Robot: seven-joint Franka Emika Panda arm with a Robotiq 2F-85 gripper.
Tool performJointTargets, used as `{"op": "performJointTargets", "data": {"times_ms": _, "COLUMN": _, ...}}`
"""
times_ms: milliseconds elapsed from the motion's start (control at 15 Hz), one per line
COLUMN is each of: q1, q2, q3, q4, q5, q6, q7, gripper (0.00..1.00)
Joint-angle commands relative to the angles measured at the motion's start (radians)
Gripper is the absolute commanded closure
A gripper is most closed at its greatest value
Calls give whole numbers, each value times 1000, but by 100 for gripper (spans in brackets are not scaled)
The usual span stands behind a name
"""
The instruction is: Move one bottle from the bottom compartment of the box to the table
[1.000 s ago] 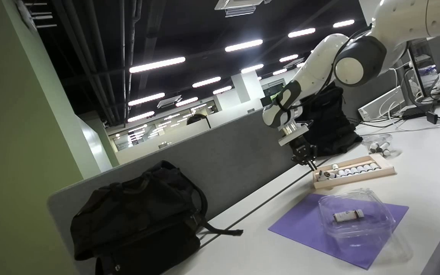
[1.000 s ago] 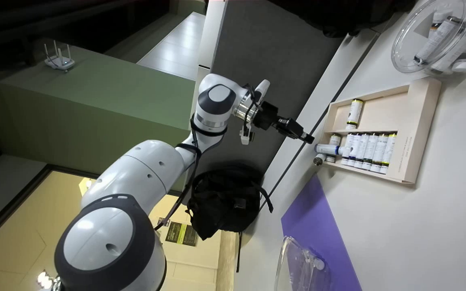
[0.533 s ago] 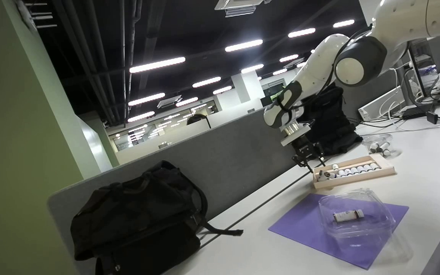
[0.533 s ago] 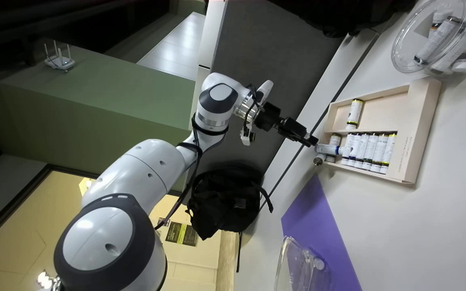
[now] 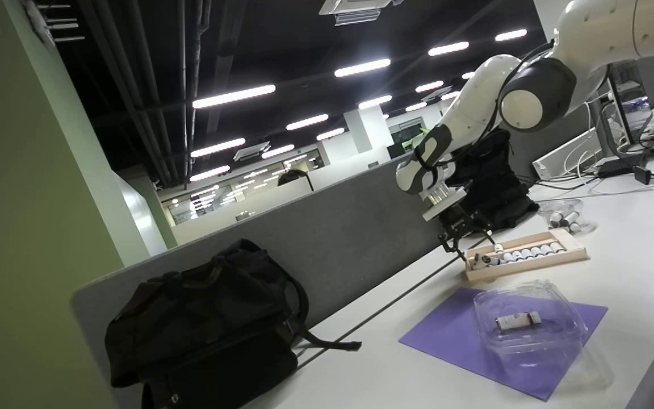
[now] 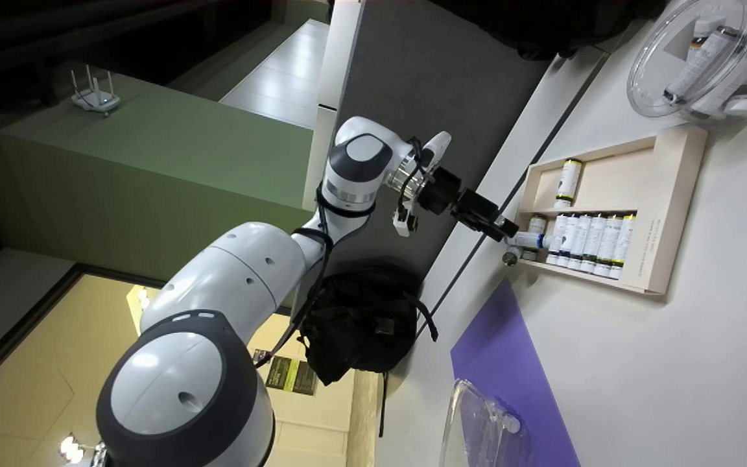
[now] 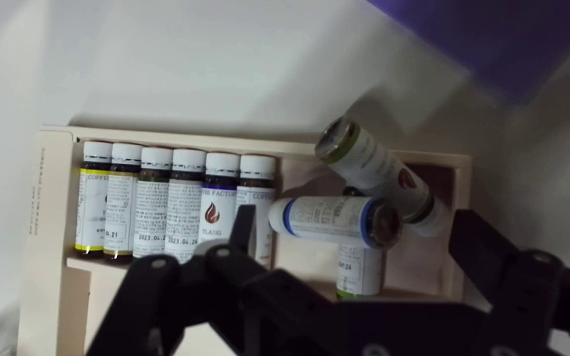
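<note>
The pale wooden box (image 6: 675,201) lies on the white table (image 6: 691,370), split in two compartments. One holds a row of white-capped bottles (image 7: 186,198). At that compartment's end, a blue-ringed bottle (image 7: 327,220) lies across a green-banded bottle (image 7: 359,269). Beside them a tilted bottle (image 7: 374,170) rests over the box rim, its base beyond the edge. A single yellow-ringed bottle (image 6: 569,181) occupies the other compartment. My gripper (image 7: 356,230) is open above this end of the box, fingers on either side of the blue-ringed bottle, holding nothing. In an exterior view the gripper (image 6: 508,228) hovers close to that bottle.
A purple mat (image 5: 440,329) bears a clear container (image 5: 560,335) with one bottle inside. Another clear container (image 6: 639,78) of bottles stands past the box. A black backpack (image 5: 208,318) and the grey partition (image 5: 355,244) border the table.
The jaws have spread from nearly closed to wide. My arm has shifted slightly towards the box, bringing the fingers to the crossed bottles. Bottles and box look unmoved.
</note>
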State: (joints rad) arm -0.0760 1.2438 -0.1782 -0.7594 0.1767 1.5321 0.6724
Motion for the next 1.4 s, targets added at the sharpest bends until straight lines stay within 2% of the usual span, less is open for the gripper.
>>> {"op": "performJointTargets", "data": {"times_ms": 0, "q1": -10, "q2": 27, "q3": -2, "q4": 32, "q5": 4, "q6": -30, "q7": 24, "gripper": 0}}
{"op": "performJointTargets", "data": {"times_ms": 67, "q1": -9, "q2": 33, "q3": -4, "q4": 32, "q5": 1, "q6": -20, "q7": 24, "gripper": 25}}
{"op": "performJointTargets", "data": {"times_ms": 133, "q1": -11, "q2": 37, "q3": -4, "q4": 33, "q5": 3, "q6": -21, "q7": 24, "gripper": 26}}
{"op": "performJointTargets", "data": {"times_ms": 600, "q1": -13, "q2": 28, "q3": -4, "q4": 34, "q5": 5, "q6": -15, "q7": 26, "gripper": 76}}
{"op": "performJointTargets", "data": {"times_ms": 667, "q1": -12, "q2": 27, "q3": -5, "q4": 34, "q5": 3, "q6": -14, "q7": 26, "gripper": 82}}
{"op": "performJointTargets", "data": {"times_ms": 733, "q1": -12, "q2": 27, "q3": -8, "q4": 35, "q5": 1, "q6": -10, "q7": 28, "gripper": 83}}
{"op": "performJointTargets", "data": {"times_ms": 800, "q1": -13, "q2": 27, "q3": -9, "q4": 36, "q5": 1, "q6": -9, "q7": 29, "gripper": 46}}
{"op": "performJointTargets", "data": {"times_ms": 867, "q1": -13, "q2": 28, "q3": -11, "q4": 36, "q5": 0, "q6": -9, "q7": 29, "gripper": 50}}
{"op": "performJointTargets", "data": {"times_ms": 933, "q1": -12, "q2": 28, "q3": -14, "q4": 35, "q5": -2, "q6": -8, "q7": 30, "gripper": 49}}
{"op": "performJointTargets", "data": {"times_ms": 1333, "q1": 0, "q2": 15, "q3": -56, "q4": 18, "q5": -39, "q6": 31, "q7": -1, "gripper": 8}}
